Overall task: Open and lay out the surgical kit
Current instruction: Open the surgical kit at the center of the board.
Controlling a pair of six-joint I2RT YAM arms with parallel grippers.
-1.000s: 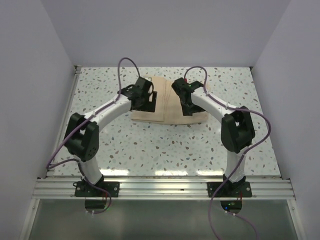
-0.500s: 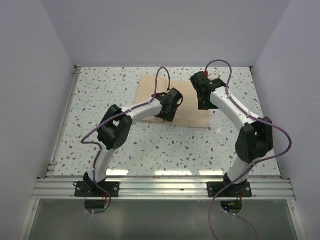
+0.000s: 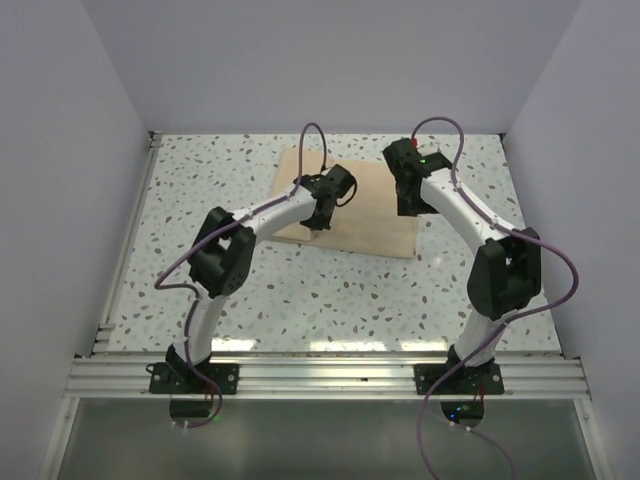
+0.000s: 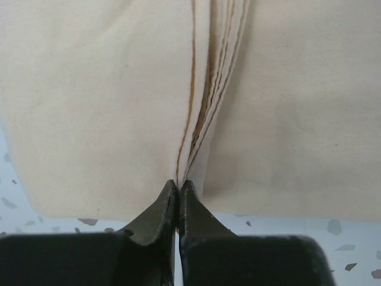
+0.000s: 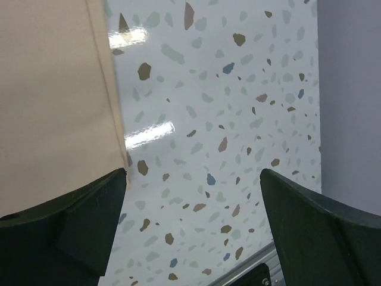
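The surgical kit [image 3: 365, 215] shows as a folded tan cloth wrap lying flat at the back middle of the table; its contents are hidden. My left gripper [image 3: 316, 224] sits at the wrap's front edge. In the left wrist view its jaws [image 4: 178, 183] are shut on a bunch of layered cloth edges, and the wrap [image 4: 89, 89] spreads to both sides of that fold. My right gripper [image 3: 412, 208] hovers over the wrap's right edge. In the right wrist view it [image 5: 193, 179] is open over bare table, with the cloth edge [image 5: 47, 89] beside its left finger.
The speckled terrazzo table [image 3: 200, 200] is walled in white on three sides. An aluminium rail [image 3: 320, 375] carries both arm bases at the near edge. Purple cables loop above each arm. The right wrist view shows a wall [image 5: 351, 89] and a rail piece [image 5: 250, 277].
My left arm swung right to the wrap's front edge, and its jaws closed on the cloth fold. My right arm moved out to the wrap's right edge and stayed open.
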